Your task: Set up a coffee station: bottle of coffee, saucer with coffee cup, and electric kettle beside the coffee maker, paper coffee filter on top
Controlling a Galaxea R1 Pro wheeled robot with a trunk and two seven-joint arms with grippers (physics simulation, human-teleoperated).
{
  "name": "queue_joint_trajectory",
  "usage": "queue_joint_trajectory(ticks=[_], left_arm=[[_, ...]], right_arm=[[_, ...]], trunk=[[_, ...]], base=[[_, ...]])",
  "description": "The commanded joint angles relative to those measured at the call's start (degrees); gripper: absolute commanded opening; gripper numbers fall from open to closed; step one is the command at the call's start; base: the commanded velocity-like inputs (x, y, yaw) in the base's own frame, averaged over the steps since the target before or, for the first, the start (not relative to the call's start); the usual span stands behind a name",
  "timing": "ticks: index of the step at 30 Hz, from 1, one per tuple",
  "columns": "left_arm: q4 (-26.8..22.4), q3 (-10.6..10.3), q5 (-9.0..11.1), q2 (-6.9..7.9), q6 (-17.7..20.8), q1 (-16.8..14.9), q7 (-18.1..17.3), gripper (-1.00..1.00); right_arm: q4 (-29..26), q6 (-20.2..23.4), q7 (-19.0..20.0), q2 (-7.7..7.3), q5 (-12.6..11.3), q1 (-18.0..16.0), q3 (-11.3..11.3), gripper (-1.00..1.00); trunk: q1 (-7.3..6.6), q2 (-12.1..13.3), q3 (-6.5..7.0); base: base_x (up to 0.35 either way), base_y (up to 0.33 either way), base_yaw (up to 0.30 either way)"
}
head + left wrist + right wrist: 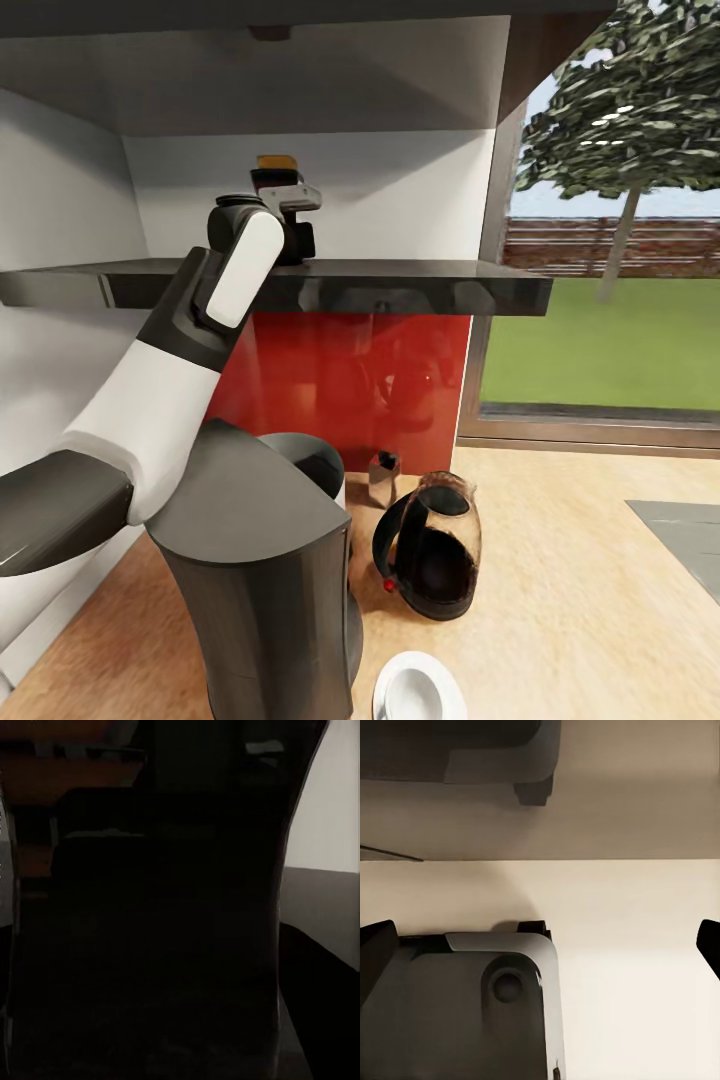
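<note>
The coffee maker (255, 560) stood nearest me on the countertop (560, 620). My left gripper (290, 215) reached up at the bottle of coffee (278, 205) on the shelf (400, 285); I couldn't tell my jaws' state. Rightward sat the saucer (418, 690) and electric kettle (432, 550). My right fingertips (376, 949) were spread apart, holding nothing.

One robot arm (170, 390) reaching up to one dark shelf (400, 285). One dark bottle with yellow-orange cap (277, 163) on that shelf. On the wooden counter (560, 600): one coffee maker (260, 580), one black kettle (432, 550), one small dark metal container (383, 478) behind the kettle, one white saucer (418, 690) at the bottom edge. One red wall panel (400, 370). One window (610, 230), one tree (630, 110) outside. Right wrist view: two dark fingertips (376, 949), one grey robot base part (472, 1012).
</note>
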Motion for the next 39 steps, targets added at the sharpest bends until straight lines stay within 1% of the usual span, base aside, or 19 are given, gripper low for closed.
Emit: queue_joint_trajectory(ticks=[1, 10, 14, 39], left_arm=[[-0.02, -0.1, 0.64, 0.01, 0.06, -0.03, 0.54, -1.0], [-0.08, -0.11, 0.7, -0.01, 0.06, -0.03, 0.51, -1.0], [-0.09, -0.04, 0.87, -0.03, 0.12, -0.03, 0.55, -1.0], [-0.62, 0.15, 1.08, 0.2, 0.15, -0.05, 0.54, -1.0]], right_arm=[[-0.04, -0.17, 0.27, 0.0, 0.47, -0.02, -0.49, 1.0], [-0.04, -0.17, 0.27, 0.08, 0.47, -0.02, -0.47, 1.0], [-0.04, -0.17, 0.27, 0.09, 0.47, -0.02, -0.49, 1.0], [-0.04, -0.17, 0.26, 0.26, 0.47, -0.02, -0.4, 1.0]], trunk=[[0.02, -0.04, -0.03], [0.02, -0.04, -0.03], [0.02, -0.04, -0.03], [0.02, -0.04, -0.03]], base=[[0.0, 0.0, 0.0], [-0.001, 0.0, 0.0], [-0.131, 0.0, 0.0], [-0.329, 0.001, 0.0]])
